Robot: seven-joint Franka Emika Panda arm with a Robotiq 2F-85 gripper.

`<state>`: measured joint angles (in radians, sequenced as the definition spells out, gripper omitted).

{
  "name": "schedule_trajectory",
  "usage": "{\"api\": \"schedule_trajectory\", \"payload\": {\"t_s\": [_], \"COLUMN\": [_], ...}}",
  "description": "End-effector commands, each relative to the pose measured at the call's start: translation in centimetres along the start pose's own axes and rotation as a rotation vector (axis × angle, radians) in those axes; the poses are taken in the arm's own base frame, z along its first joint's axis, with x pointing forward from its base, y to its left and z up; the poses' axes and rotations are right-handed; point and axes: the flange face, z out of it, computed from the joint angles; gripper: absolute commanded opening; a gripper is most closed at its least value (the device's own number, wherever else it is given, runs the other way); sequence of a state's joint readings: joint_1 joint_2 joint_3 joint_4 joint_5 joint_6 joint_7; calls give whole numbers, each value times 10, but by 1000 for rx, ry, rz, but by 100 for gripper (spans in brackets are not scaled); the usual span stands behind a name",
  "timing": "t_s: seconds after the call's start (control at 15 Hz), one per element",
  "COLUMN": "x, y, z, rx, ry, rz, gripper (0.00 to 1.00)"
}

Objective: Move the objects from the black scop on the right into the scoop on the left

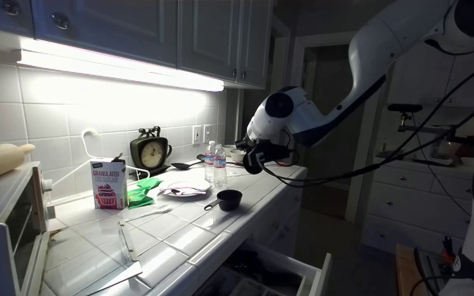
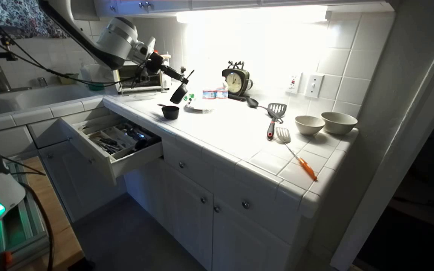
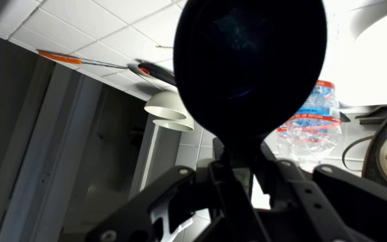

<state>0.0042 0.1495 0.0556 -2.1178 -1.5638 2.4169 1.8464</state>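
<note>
"What have the jaws got?"
"They're closed, gripping a black scoop (image 2: 179,94) by its handle (image 3: 242,144); it hangs tilted above the desk (image 2: 232,131), apart from it; what it holds, if anything, I can't tell."
"And the second scoop (image 2: 170,112)?"
"Upright on the desk; in an exterior view it sits at seven o'clock from the held one; seen from it there, the clock (image 2: 235,83) is at two o'clock and the two bowls (image 2: 309,127) at three."

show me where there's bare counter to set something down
Bare counter runs along the front edge from the standing black scoop to the orange-handled turner; another patch lies between the white utensil and that edge. Crowded: around the plate, bottles, green wrapper and sugar box.
</note>
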Motion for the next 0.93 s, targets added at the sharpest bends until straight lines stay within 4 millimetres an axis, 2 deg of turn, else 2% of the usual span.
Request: {"api": "schedule_trajectory", "payload": {"t_s": [0.0,0.33,0.87], "x": [13,18,20], "y": [11,25,32], "z": [14,31,51], "rx": [19,34,110], "ry": [-135,-293,-456], "rz": [-28,-59,-39], "gripper": [6,6,6]}}
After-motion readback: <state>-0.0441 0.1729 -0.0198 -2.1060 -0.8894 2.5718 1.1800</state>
